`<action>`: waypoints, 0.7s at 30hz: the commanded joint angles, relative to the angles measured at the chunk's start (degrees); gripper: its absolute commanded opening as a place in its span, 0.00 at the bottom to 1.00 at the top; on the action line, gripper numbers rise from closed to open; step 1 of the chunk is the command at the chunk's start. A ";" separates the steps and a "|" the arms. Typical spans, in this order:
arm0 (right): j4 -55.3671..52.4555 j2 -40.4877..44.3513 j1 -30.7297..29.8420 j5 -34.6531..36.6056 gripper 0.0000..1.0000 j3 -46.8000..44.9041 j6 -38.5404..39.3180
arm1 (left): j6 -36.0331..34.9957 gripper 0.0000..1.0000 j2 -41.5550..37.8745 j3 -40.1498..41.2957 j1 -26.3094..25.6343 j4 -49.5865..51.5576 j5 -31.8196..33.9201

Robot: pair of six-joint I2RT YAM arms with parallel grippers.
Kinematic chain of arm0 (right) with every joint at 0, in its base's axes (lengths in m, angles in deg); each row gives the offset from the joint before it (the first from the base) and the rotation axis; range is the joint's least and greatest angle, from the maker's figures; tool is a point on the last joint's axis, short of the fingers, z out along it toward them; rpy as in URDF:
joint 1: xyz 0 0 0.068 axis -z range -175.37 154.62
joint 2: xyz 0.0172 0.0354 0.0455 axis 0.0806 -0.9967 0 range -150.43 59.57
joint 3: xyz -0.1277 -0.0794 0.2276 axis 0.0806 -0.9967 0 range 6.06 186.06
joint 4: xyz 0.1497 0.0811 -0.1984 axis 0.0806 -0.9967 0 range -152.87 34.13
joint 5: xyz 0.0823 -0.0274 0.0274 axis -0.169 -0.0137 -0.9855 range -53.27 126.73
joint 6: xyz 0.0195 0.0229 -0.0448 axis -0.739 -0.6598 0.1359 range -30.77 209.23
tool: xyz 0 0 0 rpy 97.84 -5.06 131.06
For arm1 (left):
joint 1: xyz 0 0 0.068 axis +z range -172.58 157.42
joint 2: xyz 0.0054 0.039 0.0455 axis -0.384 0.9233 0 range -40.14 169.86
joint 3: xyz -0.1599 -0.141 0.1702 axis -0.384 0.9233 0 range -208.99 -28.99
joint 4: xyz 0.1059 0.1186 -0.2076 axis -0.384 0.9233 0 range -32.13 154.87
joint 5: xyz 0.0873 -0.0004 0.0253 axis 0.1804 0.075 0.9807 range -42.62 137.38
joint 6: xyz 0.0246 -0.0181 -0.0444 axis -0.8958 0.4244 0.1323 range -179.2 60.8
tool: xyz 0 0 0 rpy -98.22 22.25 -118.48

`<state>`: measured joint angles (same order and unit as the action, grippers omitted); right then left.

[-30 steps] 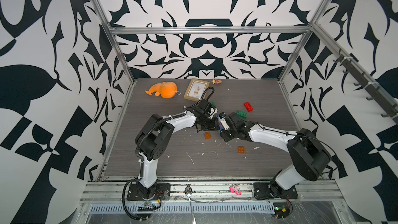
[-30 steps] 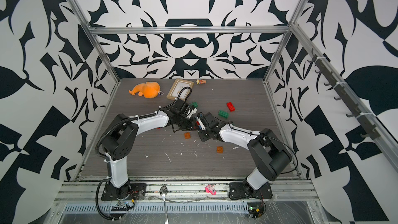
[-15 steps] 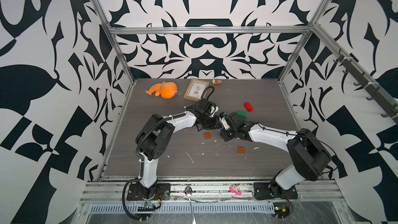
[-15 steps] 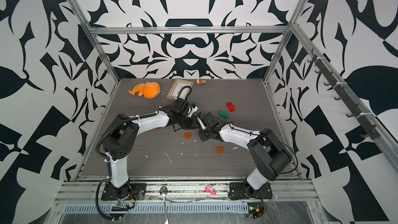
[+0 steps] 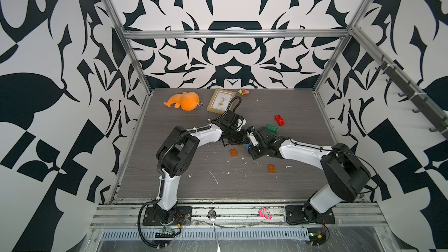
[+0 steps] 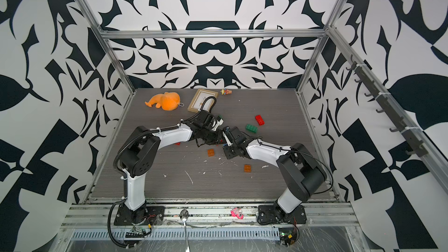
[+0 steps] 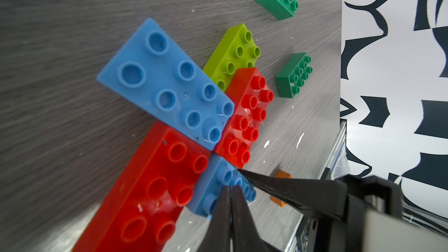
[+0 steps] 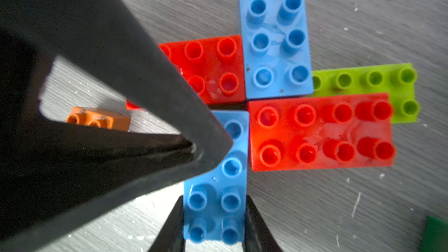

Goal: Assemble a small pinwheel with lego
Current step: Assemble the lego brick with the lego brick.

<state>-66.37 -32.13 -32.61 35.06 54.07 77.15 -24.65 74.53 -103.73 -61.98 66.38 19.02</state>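
Now the right gripper (image 8: 214, 226) is clamped across the outer end of the blue brick (image 8: 218, 200). That brick is one blade of a red-and-blue cross whose red brick (image 8: 320, 132) lies partly over the lime green brick (image 8: 388, 81). The left gripper (image 7: 230, 190), jaws pressed together on nothing, plants its tip on that blue brick's inner studs. Best play, I'd say: press straight down at the hub, keep the blade square to the red brick, and release only once it seats flush.

An orange plush toy (image 5: 185, 101) lies beside a picture frame (image 5: 221, 100).
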 commanded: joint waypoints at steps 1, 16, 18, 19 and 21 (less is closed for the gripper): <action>-2.50 0.16 -0.32 -0.52 0.06 1.59 -0.49 | -0.97 0.08 1.96 1.75 0.75 2.89 3.88; -6.10 1.70 -0.37 -0.69 0.07 4.80 -0.53 | -3.18 0.07 3.36 2.93 1.56 5.19 8.59; -6.45 1.40 -0.34 -0.76 0.07 5.36 -0.66 | -3.63 0.07 3.78 2.85 1.56 5.41 9.02; -6.67 1.20 -0.30 -1.00 0.07 5.66 -0.71 | -3.82 0.07 4.10 2.70 1.53 5.67 9.03; -7.48 0.54 -0.33 -1.14 0.07 6.53 -0.71 | -4.07 0.07 4.58 2.58 1.60 5.90 9.28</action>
<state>-71.29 -32.26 -32.61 35.12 57.52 77.11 -27.27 74.53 -103.12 -61.52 65.31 19.28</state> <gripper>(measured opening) 0.346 0.070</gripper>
